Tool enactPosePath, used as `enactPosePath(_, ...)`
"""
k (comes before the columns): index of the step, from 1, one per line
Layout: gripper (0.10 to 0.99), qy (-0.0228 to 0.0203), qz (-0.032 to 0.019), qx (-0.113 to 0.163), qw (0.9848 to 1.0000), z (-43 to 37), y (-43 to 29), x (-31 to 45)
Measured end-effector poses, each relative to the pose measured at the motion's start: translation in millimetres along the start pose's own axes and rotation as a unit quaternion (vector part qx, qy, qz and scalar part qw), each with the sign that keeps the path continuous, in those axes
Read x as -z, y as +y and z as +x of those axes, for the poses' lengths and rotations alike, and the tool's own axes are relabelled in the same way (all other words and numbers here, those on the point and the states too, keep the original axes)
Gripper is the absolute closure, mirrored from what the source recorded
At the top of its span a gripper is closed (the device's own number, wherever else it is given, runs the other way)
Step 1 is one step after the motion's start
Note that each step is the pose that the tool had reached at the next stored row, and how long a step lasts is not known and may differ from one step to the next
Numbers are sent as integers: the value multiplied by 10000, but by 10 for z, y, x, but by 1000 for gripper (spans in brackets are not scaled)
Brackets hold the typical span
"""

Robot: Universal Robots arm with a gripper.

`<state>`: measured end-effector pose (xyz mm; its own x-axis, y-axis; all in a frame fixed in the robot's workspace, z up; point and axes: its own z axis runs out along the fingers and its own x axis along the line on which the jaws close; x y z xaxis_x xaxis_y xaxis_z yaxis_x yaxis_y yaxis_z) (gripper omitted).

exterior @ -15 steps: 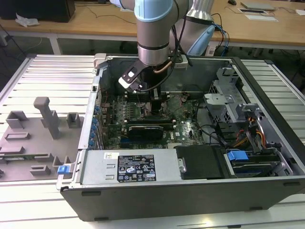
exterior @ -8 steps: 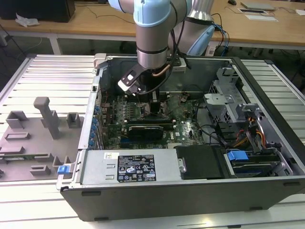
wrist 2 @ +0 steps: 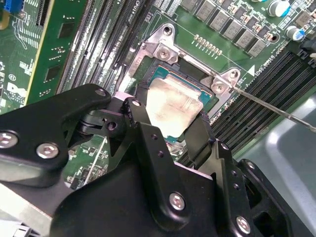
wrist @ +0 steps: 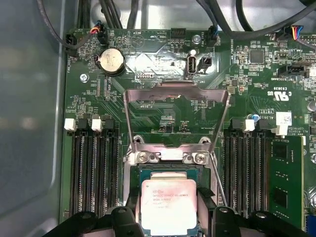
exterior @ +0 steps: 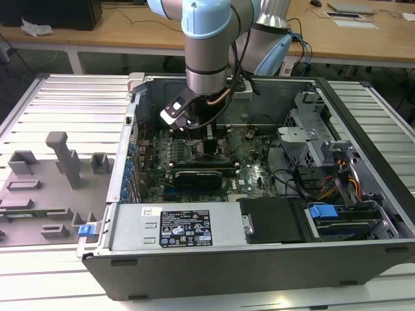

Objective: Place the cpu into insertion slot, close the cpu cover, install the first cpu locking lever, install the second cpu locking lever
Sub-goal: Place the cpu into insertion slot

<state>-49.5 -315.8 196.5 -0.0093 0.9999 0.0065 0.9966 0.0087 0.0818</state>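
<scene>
The cpu (wrist: 169,205) lies flat, metal top up, over the square insertion slot (wrist: 168,168); whether it is fully seated cannot be told. The black fingers (wrist 2: 143,123) of the gripper (wrist 2: 170,123) press against two opposite edges of the chip, pinching it between them. Just behind the slot the cpu cover (wrist: 177,93) stands raised on its hinge, its window open to the green motherboard (wrist: 247,74). A thin wire locking lever (wrist 2: 276,111) juts out unlatched from one corner of the socket frame. Long black memory slots (wrist: 91,168) run along both sides of the socket. In the exterior view the arm (exterior: 207,45) reaches straight down into an open computer case (exterior: 259,265) lying on a slatted bench (exterior: 58,97).
</scene>
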Motion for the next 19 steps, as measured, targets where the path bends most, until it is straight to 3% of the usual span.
enactPosePath(8, 533, 2, -3, -15, 10000, 2, 1, -4)
enactPosePath(9, 471, 2, -2, -16, 10000, 1, 1, -3)
enactPosePath(10, 471, -1, -1, -17, 10000, 1, 0, -1)
enactPosePath(15, 471, -4, -1, -16, 10000, 1, 5, 48)
enactPosePath(17, 471, -57, -1, -15, 10000, 1, 5, 54)
enactPosePath(18, 471, -118, 0, -12, 9999, 1, 5, 54)
enactPosePath(19, 471, -139, 0, -9, 9999, 1, 5, 54)
